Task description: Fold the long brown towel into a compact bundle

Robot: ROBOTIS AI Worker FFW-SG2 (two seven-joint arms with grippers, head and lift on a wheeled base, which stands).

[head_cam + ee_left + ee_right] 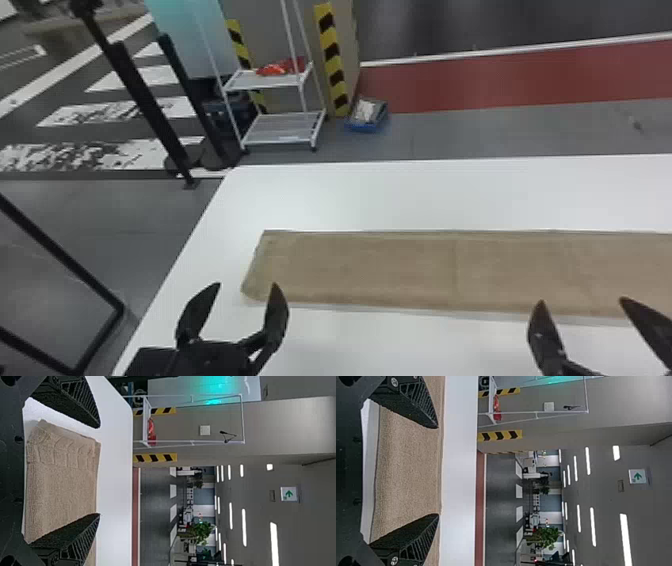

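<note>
The long brown towel point(400, 270) lies flat as a strip across the white table, its left end slightly slanted and its right part running out of the head view. Near that left end, on the robot's side, my left gripper point(247, 285) is open and empty. Farther right, by the towel's near edge, my right gripper point(582, 300) also stands open and empty. In the left wrist view the towel's end point(63, 475) shows beyond the left gripper point(99, 471). The right wrist view has the towel's middle stretch point(409, 471) behind the spread right gripper point(438, 471).
The white table point(450, 195) extends beyond the towel's far edge and in front of it. Past the table stand a white wire shelf point(285, 127), a blue bin point(367, 117) and black posts point(145, 100) on the floor.
</note>
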